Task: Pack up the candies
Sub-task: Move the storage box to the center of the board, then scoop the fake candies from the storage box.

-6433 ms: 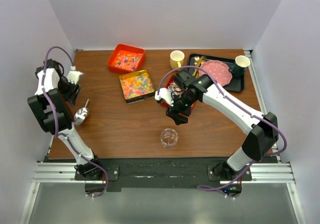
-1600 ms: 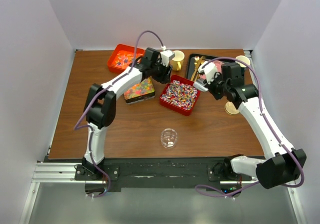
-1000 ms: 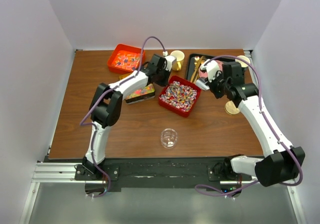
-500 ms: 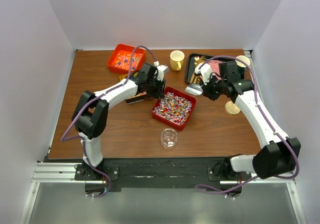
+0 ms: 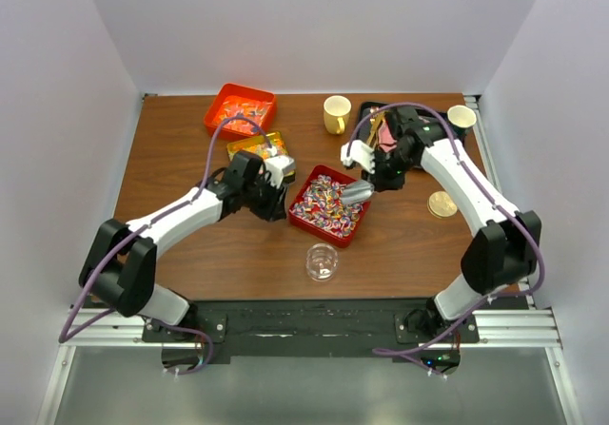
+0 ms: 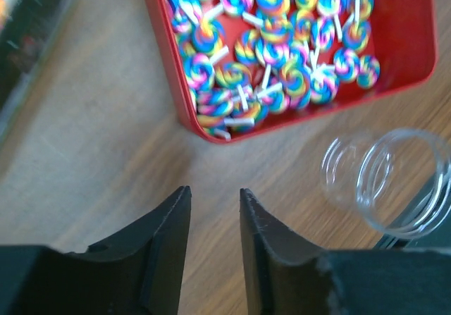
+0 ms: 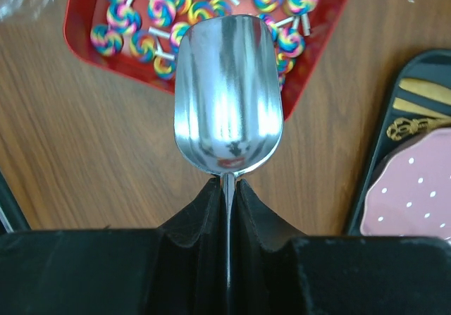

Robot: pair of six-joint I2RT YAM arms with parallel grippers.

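**Overhead and wrist views.** Your right gripper (image 5: 374, 179) (image 7: 227, 182) is clamped tight on the thin handle of a metal scoop (image 5: 357, 192) (image 7: 227, 93). The scoop's bowl lies over the right-hand edge of the red tray (image 5: 304, 190) (image 7: 74, 20). You cannot tell whether it touches the sweets beneath.

Your left gripper (image 5: 274, 202) (image 6: 213, 192) has its 2 fingers parted by a narrow gap with nothing between them. It sits over bare wood, just beside the tray's left corner.

The 3 kinds of candy sit in 3 containers:
- The swirl candies (image 5: 326, 203) (image 6: 282, 54) fill the red tray at mid-table.
- The gummies (image 5: 255, 146) lie in a yellow tin behind the left gripper, partly hidden by it.
- The orange candies (image 5: 240, 112) lie in an orange tray at the far left.

A glass jar (image 5: 322, 261) (image 6: 394, 181) stands near the red tray's front corner without touching it. The pink dotted plate (image 7: 416, 188) rests on a black tray (image 7: 390, 110) beside the scoop.
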